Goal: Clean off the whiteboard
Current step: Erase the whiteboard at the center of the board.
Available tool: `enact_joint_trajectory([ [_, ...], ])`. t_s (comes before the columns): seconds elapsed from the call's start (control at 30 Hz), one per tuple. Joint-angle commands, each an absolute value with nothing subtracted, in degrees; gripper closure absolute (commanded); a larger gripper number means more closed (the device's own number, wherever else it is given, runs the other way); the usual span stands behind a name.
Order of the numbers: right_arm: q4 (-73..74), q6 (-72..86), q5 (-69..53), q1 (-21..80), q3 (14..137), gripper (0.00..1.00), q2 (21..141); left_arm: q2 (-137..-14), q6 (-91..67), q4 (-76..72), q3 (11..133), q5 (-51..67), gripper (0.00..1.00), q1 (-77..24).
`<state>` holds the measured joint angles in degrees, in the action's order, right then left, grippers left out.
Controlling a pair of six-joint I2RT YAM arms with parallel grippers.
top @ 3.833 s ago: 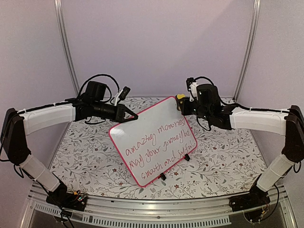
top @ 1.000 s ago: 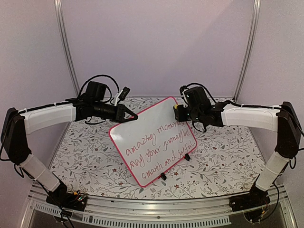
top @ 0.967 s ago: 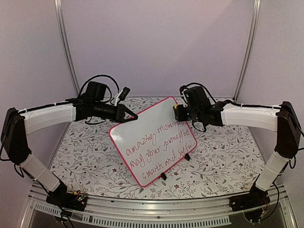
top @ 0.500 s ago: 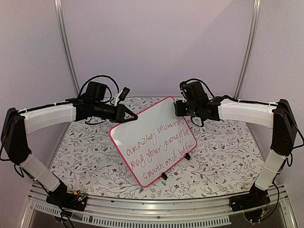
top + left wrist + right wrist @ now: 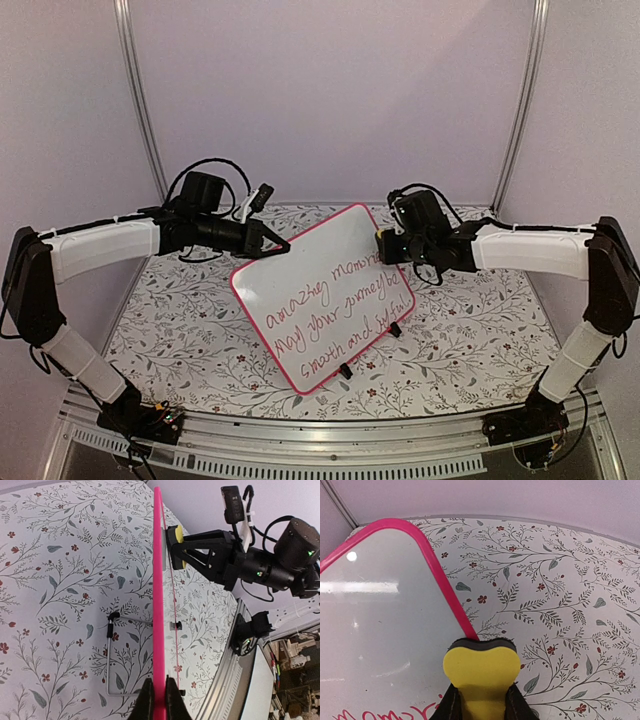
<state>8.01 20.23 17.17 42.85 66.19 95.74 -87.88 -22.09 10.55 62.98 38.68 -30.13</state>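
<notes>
The whiteboard (image 5: 320, 300), pink-framed and covered with red handwriting, stands tilted on the floral table. My left gripper (image 5: 283, 243) is shut on its upper left edge; in the left wrist view the pink frame (image 5: 159, 605) runs edge-on between the closed jaws of that gripper (image 5: 159, 700). My right gripper (image 5: 381, 243) is shut on a yellow block eraser (image 5: 481, 672) with a dark pad on its front. The pad rests at the board's right pink frame (image 5: 440, 580), just beside the end of the top line of writing. The eraser (image 5: 175, 535) also shows pressed against the board's face.
Two black clip feet (image 5: 394, 329) (image 5: 344, 371) sit on the board's lower edge. A wire stand (image 5: 110, 655) props the board from behind. The patterned tabletop (image 5: 470, 330) extends around it, with an aluminium rail (image 5: 330, 440) at the near edge.
My right gripper with the eraser has moved down and slightly right along the board's right edge. The left gripper and the board have stayed still.
</notes>
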Motion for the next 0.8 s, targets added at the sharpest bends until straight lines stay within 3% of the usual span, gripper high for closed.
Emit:
enact_joint_trajectory([
  [0.0,11.92,20.33,15.38,43.37,64.83,0.77,95.22,-88.29,-17.49,9.62,62.6,39.43,1.0,-30.95],
  [0.77,-3.07,7.72,14.42,59.21,62.83,0.76,89.77,-88.26,-17.47,9.62,62.67,39.41,1.0,-30.95],
])
